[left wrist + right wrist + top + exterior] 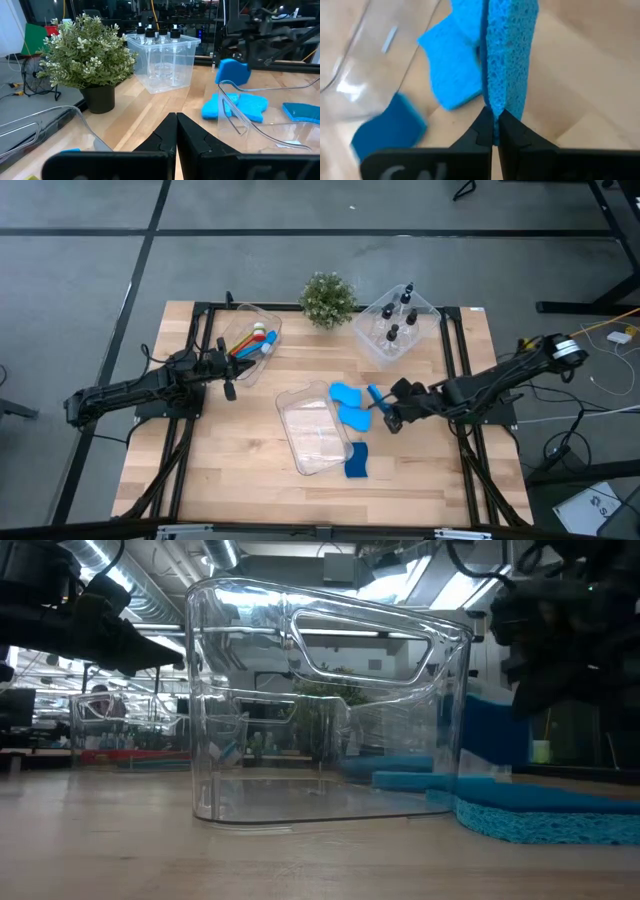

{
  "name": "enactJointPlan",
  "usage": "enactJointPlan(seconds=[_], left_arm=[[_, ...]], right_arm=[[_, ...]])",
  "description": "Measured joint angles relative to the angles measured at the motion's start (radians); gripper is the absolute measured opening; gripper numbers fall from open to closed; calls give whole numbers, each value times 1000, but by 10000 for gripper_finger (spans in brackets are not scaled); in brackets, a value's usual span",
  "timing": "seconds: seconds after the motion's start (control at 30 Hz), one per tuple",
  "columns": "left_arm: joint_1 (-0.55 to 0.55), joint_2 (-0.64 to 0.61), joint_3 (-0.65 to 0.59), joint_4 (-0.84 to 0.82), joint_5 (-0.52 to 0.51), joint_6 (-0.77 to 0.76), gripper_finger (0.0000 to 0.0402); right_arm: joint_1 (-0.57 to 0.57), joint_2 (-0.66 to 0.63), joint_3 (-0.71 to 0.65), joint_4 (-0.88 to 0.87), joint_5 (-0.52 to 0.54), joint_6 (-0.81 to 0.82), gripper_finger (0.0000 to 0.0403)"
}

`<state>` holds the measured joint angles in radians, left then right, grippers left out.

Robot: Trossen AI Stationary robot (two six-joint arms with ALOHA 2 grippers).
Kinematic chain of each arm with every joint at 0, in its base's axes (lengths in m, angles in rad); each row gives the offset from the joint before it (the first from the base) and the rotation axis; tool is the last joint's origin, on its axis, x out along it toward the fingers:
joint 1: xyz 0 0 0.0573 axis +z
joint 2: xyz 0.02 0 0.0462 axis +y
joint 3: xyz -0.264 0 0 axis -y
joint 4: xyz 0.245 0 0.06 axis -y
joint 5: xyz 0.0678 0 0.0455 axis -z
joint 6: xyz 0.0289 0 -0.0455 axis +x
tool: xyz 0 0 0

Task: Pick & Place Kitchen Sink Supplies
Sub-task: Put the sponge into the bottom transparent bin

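- So, the right gripper (491,131) is pinched tight on a blue sponge piece (507,55), which stands on edge between its fingertips with its long axis running straight out ahead of the fingers.
- From above, that held sponge (375,395) sits just off the tip of the right gripper (388,416), on the side facing the middle of the table.
- The empty clear bin (315,432) lies just past the held sponge, farther out the same way the fingers point, and it looks like the natural place to drop it; that is only my guess from the layout.
- Two loose sponge pieces (348,402) lie between the gripper and that bin, hard against the bin's near wall, so the sponge would have to go over them and over the rim.
- Another loose sponge (358,463) lies flat by the bin's corner, off to one side of the gripper's line.
- The right arm is clearly the nearer one to both the sponges and the bin.
- The left gripper (226,370) is closed on nothing, parked well away beside the bin of brushes (252,343), its fingers facing the potted plant (92,60) and the bin of bottles (161,57) beyond.
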<state>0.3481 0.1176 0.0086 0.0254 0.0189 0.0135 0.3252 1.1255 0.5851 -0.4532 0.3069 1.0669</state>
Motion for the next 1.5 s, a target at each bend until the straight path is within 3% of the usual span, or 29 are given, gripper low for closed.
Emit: enactJointPlan(seconds=[0.13, 0.33, 1.5], left_arm=[[0, 0, 0, 0, 0, 0, 2], [0, 0, 0, 0, 0, 0, 2], [0, 0, 0, 0, 0, 0, 2]], right_arm=[[0, -44, -65, 42, 30, 83, 7], [0, -29, -127, 164, -48, 149, 7], [-1, -26, -128, 149, -65, 182, 56]])
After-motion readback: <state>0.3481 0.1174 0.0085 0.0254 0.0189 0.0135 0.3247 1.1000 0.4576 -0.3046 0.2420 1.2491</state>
